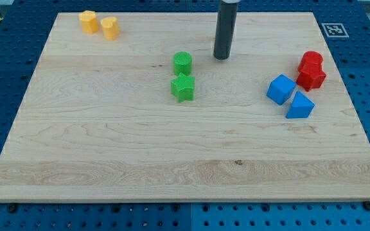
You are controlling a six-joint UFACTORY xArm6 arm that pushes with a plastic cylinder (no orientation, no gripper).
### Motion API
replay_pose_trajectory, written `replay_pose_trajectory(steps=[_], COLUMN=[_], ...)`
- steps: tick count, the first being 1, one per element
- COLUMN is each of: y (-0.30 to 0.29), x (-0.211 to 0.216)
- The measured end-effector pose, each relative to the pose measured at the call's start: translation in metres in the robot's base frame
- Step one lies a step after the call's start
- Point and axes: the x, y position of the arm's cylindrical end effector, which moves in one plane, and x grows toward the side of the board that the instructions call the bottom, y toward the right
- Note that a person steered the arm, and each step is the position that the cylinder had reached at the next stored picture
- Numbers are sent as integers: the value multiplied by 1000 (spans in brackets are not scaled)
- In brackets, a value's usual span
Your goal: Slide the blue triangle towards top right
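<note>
The blue triangle (300,106) lies on the wooden board at the view's right, touching the lower right of a blue cube (280,88). My tip (221,57) rests on the board near the view's top centre, well to the left of and above the blue triangle, with the blue cube between them. The tip touches no block.
Two red blocks (311,70) sit close together just above and right of the blue cube. A green cylinder (182,62) and a green star (182,87) stand left of my tip. Two yellow blocks (99,24) sit at the view's top left. The board's right edge (355,109) is near the triangle.
</note>
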Motion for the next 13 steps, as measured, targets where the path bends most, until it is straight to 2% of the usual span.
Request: replay_pose_trajectory(steps=[2,3,4,5,6,8,10,11,12,13], y=[-15,-58,-57,-27,-11,-7,42,110,156,150], x=[-4,-17,-17,-16,8,85,180,197,197,193])
